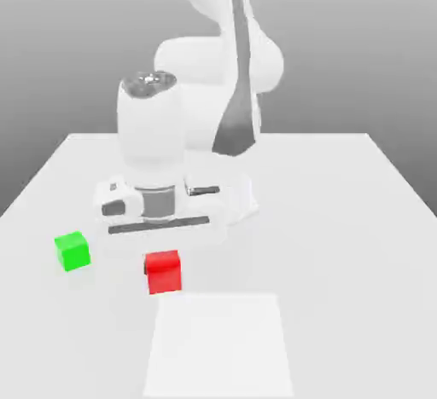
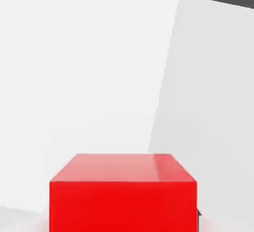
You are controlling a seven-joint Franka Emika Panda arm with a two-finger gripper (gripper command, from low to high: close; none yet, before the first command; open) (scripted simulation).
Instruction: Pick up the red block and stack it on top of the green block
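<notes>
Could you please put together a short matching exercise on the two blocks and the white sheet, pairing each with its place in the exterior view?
Things:
1. red block
2. green block
3. white sheet

Places:
A. nearest the table's front edge
B. farthest toward the exterior view's left
C. just beyond the sheet's far left corner

Pairs: 1-C, 2-B, 3-A

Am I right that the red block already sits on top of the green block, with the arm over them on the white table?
Not quite. In the exterior view the red block is not on the green block; the green one stands apart, toward that view's left. The arm is over the red block, and the table is white, as you said.
</notes>
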